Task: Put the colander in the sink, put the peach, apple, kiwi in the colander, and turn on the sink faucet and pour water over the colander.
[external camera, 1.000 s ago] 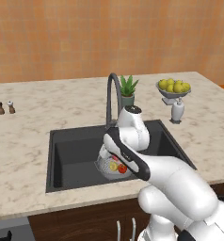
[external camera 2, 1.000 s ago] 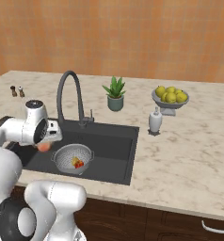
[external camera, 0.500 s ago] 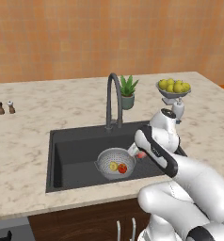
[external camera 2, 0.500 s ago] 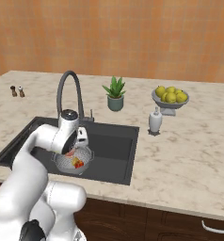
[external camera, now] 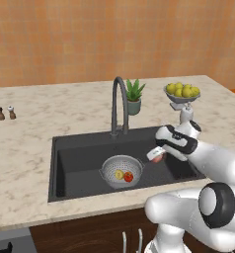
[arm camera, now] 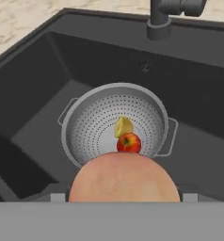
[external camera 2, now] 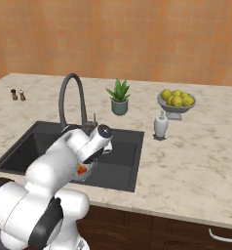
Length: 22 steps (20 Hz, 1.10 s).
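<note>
The silver colander [external camera: 120,167] [arm camera: 88,123] sits on the floor of the black sink [external camera: 75,158] [arm camera: 34,99]. Inside it lie the red apple [external camera: 129,176] [arm camera: 129,142] and the yellow kiwi [external camera: 119,174] [arm camera: 124,126], touching each other. My gripper [external camera: 155,156] is shut on the orange-pink peach [external camera: 159,159] [arm camera: 124,181]. It hangs above the basin just right of the colander. In the hand view the peach covers the colander's near rim. The dark gooseneck sink faucet [external camera: 118,104] [external camera 2: 71,95] stands behind the basin, and no stream falls from it.
A grey footed bowl of yellow-green fruit [external camera: 182,91] [external camera 2: 175,100] and a white soap dispenser [external camera: 186,114] [external camera 2: 160,126] stand right of the sink. A potted plant [external camera: 134,96] [external camera 2: 119,100] is beside the faucet. Salt and pepper shakers [external camera: 5,112] stand far left.
The arm has swung from the left of the sink across to its right side, carrying the peach. The colander, apple and kiwi have stayed put.
</note>
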Motion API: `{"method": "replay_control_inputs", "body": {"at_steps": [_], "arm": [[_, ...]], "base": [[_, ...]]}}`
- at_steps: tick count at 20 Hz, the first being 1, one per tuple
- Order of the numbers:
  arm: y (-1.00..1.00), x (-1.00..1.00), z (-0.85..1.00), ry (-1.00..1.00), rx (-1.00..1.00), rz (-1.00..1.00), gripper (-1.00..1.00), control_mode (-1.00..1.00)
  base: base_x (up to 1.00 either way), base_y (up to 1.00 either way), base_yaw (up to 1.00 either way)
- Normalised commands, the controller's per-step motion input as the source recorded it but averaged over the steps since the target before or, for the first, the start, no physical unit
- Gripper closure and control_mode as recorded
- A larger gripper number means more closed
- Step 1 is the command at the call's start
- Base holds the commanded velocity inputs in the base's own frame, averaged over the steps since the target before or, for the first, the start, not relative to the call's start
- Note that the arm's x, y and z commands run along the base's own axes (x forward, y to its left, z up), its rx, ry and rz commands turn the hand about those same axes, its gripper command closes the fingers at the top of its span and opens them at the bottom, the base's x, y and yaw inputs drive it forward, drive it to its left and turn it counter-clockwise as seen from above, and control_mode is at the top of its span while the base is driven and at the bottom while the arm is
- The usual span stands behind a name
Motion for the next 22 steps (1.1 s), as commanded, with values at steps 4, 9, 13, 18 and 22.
{"method": "replay_control_inputs", "body": {"at_steps": [4, 9, 13, 18, 22], "arm": [[0.01, 0.87, -0.12, 0.02, 0.09, 0.19, 1.00, -1.00], [0.23, 0.40, -0.26, 0.06, 0.00, 0.17, 1.00, -1.00], [0.30, 0.23, -0.29, 0.03, 0.00, 0.08, 1.00, -1.00], [0.32, -0.02, -0.41, 0.02, 0.00, 0.04, 1.00, -1.00], [0.27, -0.02, -0.37, 0.00, 0.00, 0.00, 1.00, -1.00]], "base": [[0.00, 0.00, 0.00], [0.00, 0.00, 0.00], [0.00, 0.00, 0.00], [0.00, 0.00, 0.00], [0.00, 0.00, 0.00]]}}
